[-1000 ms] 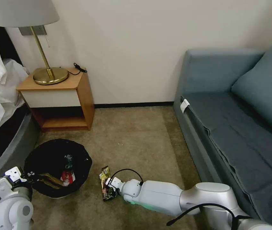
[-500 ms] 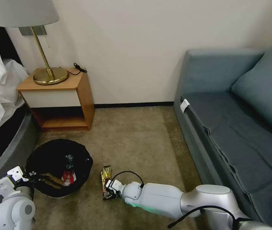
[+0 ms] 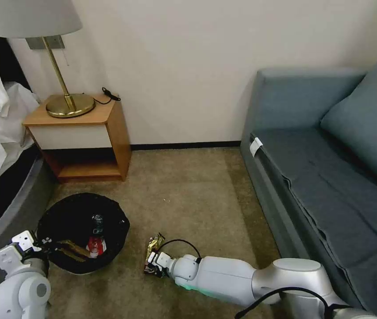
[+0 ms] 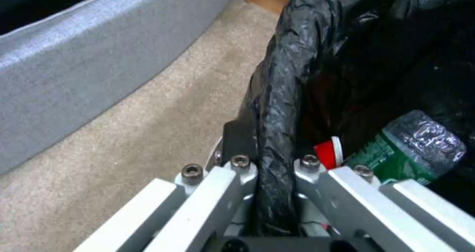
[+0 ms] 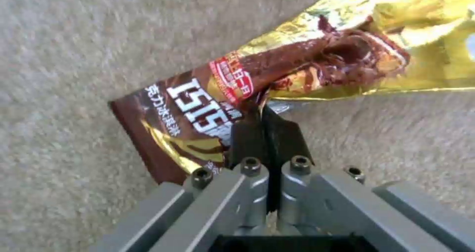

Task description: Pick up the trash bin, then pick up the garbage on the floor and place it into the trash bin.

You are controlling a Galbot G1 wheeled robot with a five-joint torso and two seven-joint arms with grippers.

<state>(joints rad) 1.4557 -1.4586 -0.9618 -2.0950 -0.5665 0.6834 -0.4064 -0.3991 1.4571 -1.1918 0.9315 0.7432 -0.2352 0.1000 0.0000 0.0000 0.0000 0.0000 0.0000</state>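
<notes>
Black-lined, the one trash bin (image 3: 83, 232) is held off the carpet (image 3: 197, 195), its rim pinched by the left gripper (image 4: 274, 163); inside lie seemingly three pieces: brown paper (image 3: 71, 249), green bottle (image 4: 413, 148), red wrapper (image 3: 93, 245). The right gripper (image 5: 267, 127) is clamped on one brown-yellow snack wrapper (image 5: 257, 96) beside the bin.

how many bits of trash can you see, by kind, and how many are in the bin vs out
green bottle, in the trash bin: 1
red-white wrapper, in the bin: 1
brown paper, in the bin: 1
brown-yellow snack wrapper, outside the bin, pinched by the right gripper: 1
total: 4 (3 in, 1 out)
</notes>
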